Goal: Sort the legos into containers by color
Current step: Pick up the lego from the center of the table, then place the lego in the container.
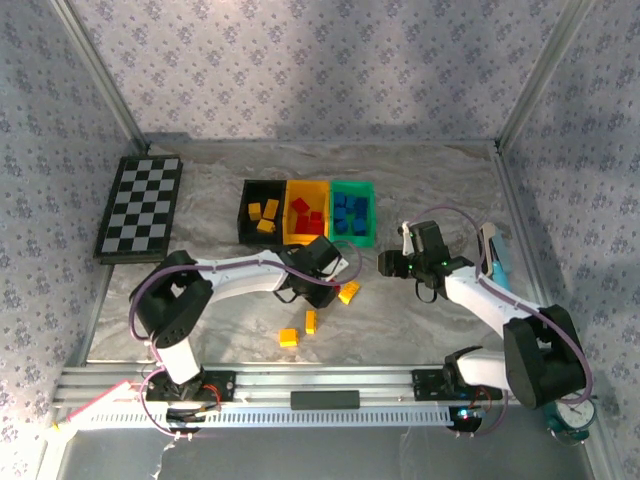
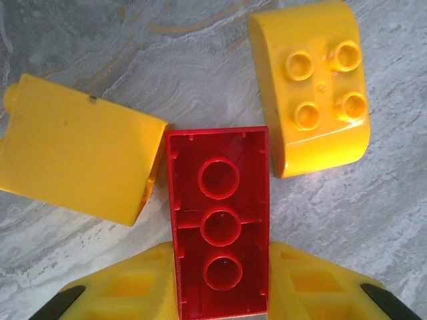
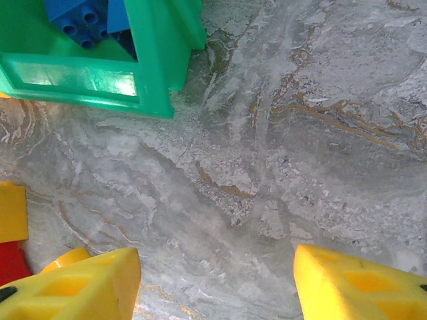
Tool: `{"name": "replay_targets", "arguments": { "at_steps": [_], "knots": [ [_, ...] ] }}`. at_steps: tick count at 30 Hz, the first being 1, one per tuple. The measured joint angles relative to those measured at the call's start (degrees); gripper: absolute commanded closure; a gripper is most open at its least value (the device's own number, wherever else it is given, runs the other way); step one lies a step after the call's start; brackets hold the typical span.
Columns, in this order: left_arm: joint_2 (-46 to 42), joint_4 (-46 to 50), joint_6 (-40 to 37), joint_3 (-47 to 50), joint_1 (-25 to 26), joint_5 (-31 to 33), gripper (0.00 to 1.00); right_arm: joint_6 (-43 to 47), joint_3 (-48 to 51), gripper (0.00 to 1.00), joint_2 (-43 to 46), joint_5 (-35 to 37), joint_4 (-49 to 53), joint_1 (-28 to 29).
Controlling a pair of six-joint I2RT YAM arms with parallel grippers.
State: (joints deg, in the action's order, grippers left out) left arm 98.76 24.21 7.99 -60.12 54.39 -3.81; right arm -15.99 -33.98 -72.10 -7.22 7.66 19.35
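No text, number, brand or sign could be read anywhere. The studs of the yellow lego [image 2: 325, 83] were too blurred to give any letters, and the hollow underside of the red lego [image 2: 220, 220] gave no readable mark.

The yellow bin [image 1: 308, 184] holds red bricks [image 1: 308, 218]. To its left a black bin [image 1: 243, 210] holds yellow bricks [image 1: 263, 215]; to its right a green bin [image 1: 352, 240] holds blue bricks [image 1: 350, 212]. Farther left lies a black-and-white checkerboard [image 1: 140, 208]. In front of the yellow bin, loose yellow bricks [image 1: 288, 338] dot the grey, tan-veined bench [image 1: 430, 180], and a single red brick [image 2: 220, 220] sits between yellow jaws.
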Motion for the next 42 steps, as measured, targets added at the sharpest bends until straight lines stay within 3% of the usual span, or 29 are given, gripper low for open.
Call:
{"name": "replay_targets", "arguments": {
  "at_steps": [8,12,20,28,37,42],
  "knots": [
    [-9.57,-4.28,1.42,3.30,-0.70,-1.49,0.77,0.00,0.07,0.36,-0.98,-0.98,-0.63,-0.52],
    [-13.94,-6.38,2.29,4.17,-3.06,-1.31,0.85,0.00,0.09,0.36,-0.98,-0.96,-0.63,-0.52],
    [-18.56,-8.94,7.30,3.30,-11.02,6.58,0.86,-0.02,0.09,0.36,-1.29,-0.04,-0.63,-0.46],
    [-6.84,-8.55,12.70,-8.37,-20.13,5.92,0.85,-0.07,0.57,0.36,-1.05,1.90,-0.66,-0.24],
    [12.83,-1.18,11.56,-33.22,-24.24,1.49,0.79,-0.07,0.57,0.36,-0.66,3.30,-0.66,0.28],
    [16.96,0.28,11.67,-35.65,-25.16,-0.74,0.75,-0.07,0.57,0.36,-0.66,3.74,-0.66,0.44]
  ]
}}
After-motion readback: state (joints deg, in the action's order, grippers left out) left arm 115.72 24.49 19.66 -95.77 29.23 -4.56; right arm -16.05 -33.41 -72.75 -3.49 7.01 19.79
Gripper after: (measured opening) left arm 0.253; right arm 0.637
